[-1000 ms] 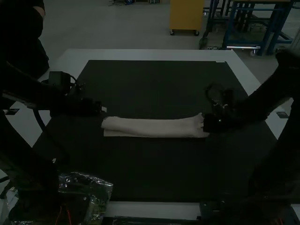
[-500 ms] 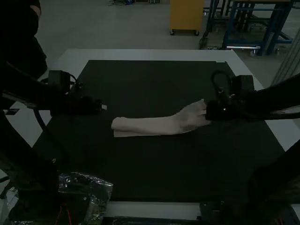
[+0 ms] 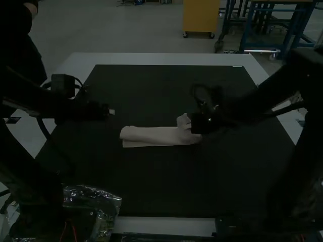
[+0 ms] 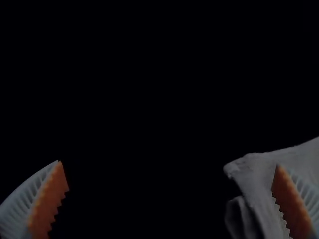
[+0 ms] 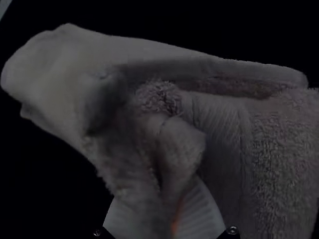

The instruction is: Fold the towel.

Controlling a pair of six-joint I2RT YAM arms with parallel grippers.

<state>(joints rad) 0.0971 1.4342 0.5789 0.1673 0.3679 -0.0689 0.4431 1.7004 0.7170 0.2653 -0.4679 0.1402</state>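
showing towel [image 5: 281, 164] fluffier than from above, right wrist view has right gripper [image 3: 193, 124] clamping it, left gripper [image 3: 112, 112] released

Towel [image 3: 151, 136]: plain greyish white, one band finely lined. Worktop [image 3: 161, 59]: pale grey border, black centre. Left gripper [image 3: 111, 112]: ribbed white fingers [image 4: 22, 204], orange pads [image 4: 47, 201].

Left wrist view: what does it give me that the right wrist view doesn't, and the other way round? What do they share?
Left wrist view: the left gripper, jaws wide apart, one jaw overlapping the towel's edge in the picture.
Right wrist view: the right gripper, jaws closed on a bunched part of the towel, plus looped pile and a long fold.
Both: pale towel cloth against darkness.
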